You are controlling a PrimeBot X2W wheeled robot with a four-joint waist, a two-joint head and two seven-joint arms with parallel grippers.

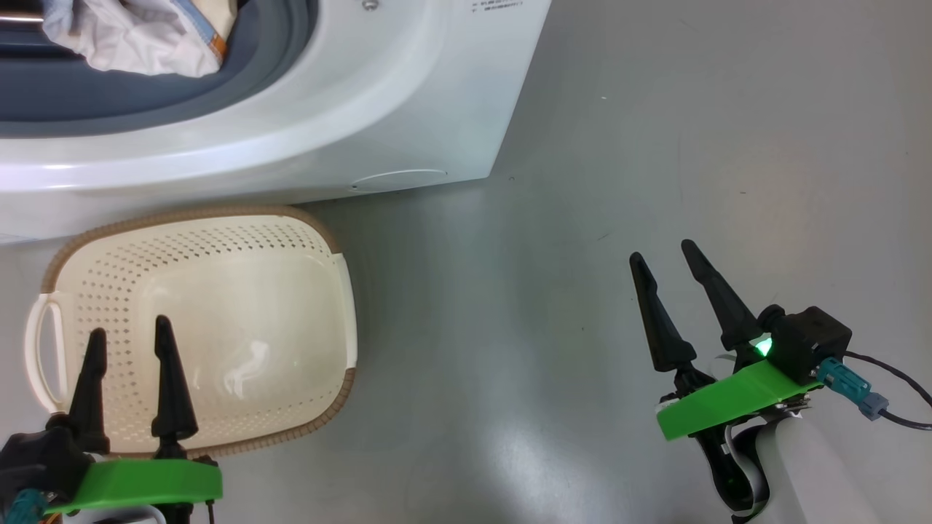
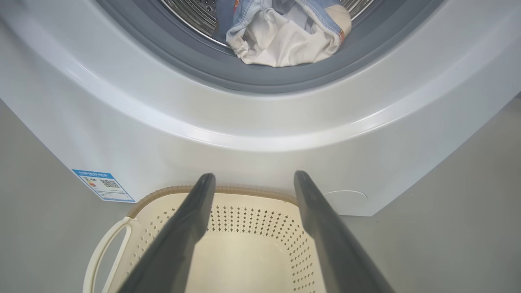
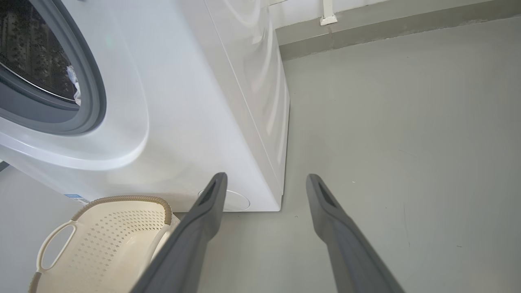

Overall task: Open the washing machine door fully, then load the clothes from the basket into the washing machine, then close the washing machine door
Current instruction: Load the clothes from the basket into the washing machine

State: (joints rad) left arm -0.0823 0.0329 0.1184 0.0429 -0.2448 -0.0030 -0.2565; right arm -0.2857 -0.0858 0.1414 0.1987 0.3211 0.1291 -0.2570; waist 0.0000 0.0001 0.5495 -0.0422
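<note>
Left gripper [image 1: 129, 325] hangs over the basket [image 1: 182, 213], fingers spread apart, nothing between them. In my left wrist view the tips sit above the basket's far rim, pointing at the front of the washing machine [image 1: 328, 131].

Right gripper [image 1: 662, 250] hovers over bare grey floor [image 1: 582, 218], well to the right of the basket and off the machine's front corner. Its fingers are apart too and hold nothing.

Basket stands on the floor just in front of the washer, far rim close to the base panel; I can't tell if it touches. I see its plain cream bottom.

The clothes [image 1: 138, 36] are in the machine: a bunched cream and light-blue bundle at the mouth of the steel drum [image 2: 191, 12], lying on the lower lip of the grey gasket [image 1: 145, 102].

Blue label sticker [image 2: 103, 185] sits low on the front panel, near the basket's handle [image 2: 108, 244].
</note>
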